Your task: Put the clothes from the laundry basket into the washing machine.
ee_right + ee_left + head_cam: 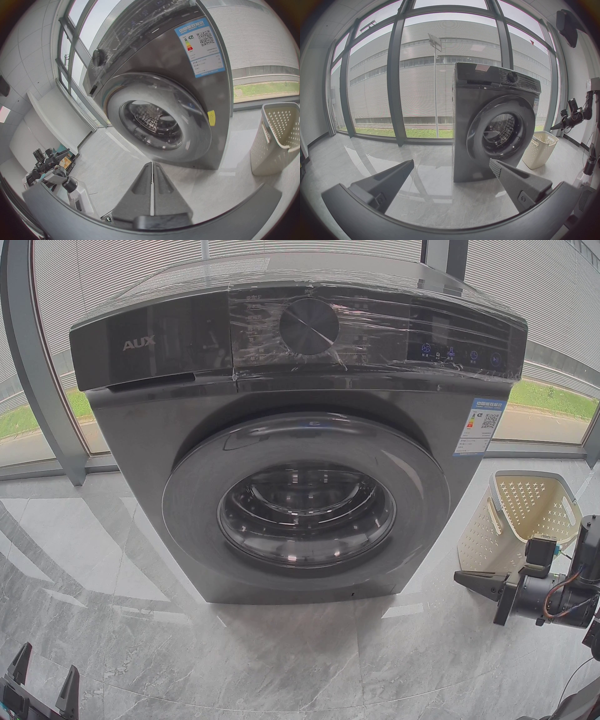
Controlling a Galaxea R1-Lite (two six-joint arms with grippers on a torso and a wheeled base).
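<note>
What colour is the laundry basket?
The basket is cream, seen best in the right wrist view.

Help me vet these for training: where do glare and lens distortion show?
Head view: plastic wrap on the washing machine glints, door glass shows highlights. Left wrist view: fisheye bows the window frames. Right wrist view: washing machine leans, floor shines.

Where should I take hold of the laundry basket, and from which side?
Take the laundry basket by the rim handle on its washing machine side, coming down from above. It stands upright with an open top, and its perforated walls look too broad to pinch. The right gripper is closest but shut, so open it first.
</note>
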